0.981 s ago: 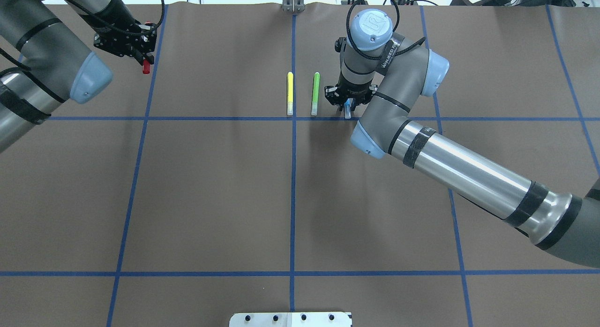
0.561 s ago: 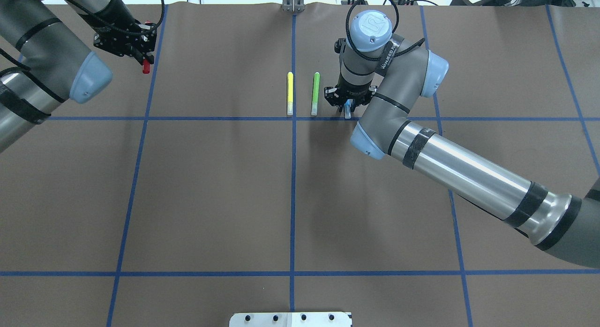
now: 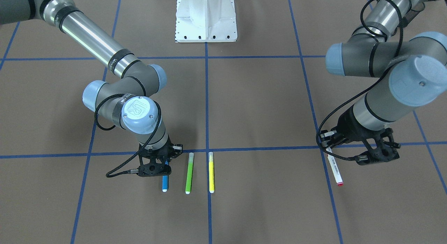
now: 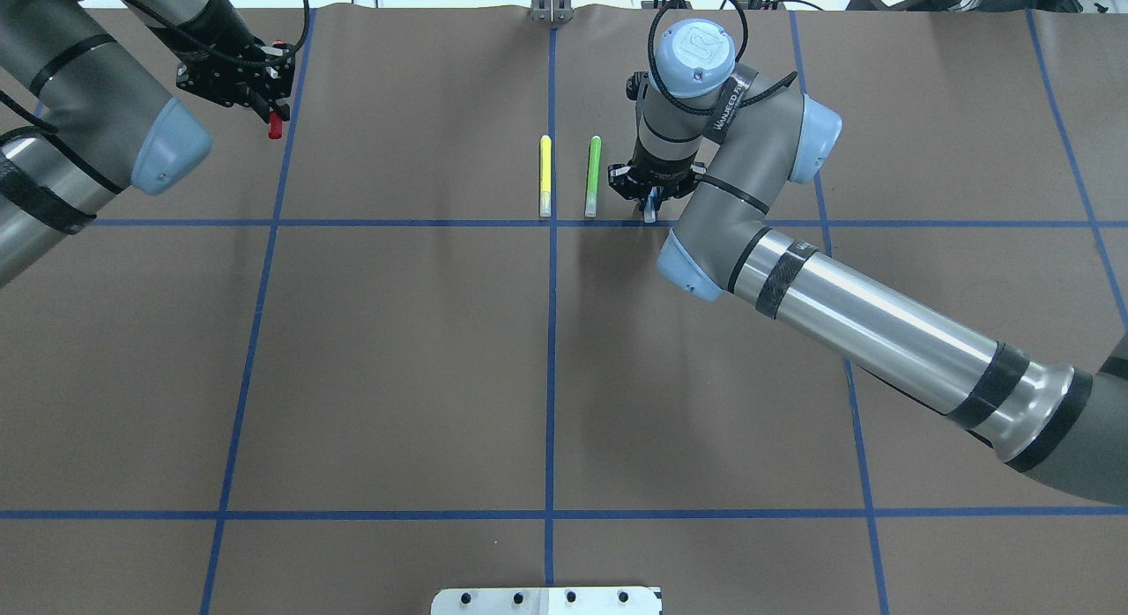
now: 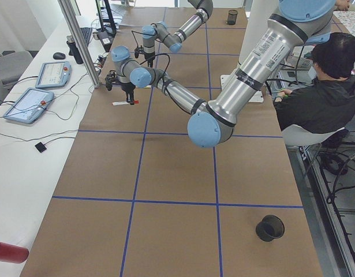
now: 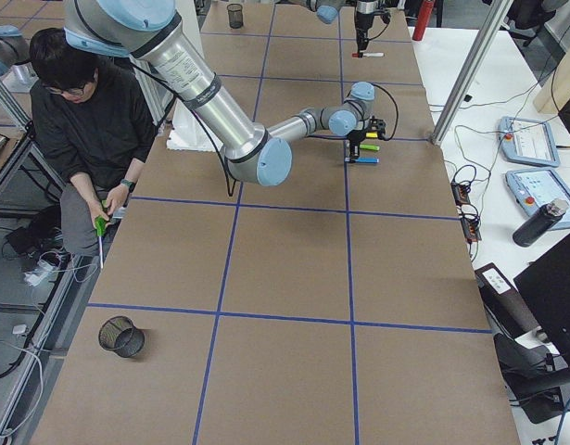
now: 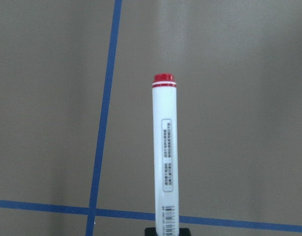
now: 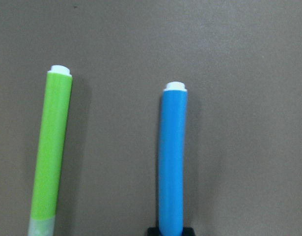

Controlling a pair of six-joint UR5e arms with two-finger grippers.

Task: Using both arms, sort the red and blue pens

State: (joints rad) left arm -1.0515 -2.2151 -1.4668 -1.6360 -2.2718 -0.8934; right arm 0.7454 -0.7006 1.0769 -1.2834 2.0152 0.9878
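Blue pen barely shifts, pinched in the right fingers. Left fingers still pinch the red marker, so both look grabbed, nothing dropped off yet imo.

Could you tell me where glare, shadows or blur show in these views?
Overhead exterior: glare streaks the right arm's silver tube. Right wrist view: blue pen and green pen sharp, with soft shadows alongside. Left wrist view: red marker crisp, label print unreadable.

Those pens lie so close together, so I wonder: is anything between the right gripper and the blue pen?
Nothing visible does. The right gripper is already down on the blue pen, gripping it near one end. The green pen lies beside the blue one, apart from it and outside the gripper.
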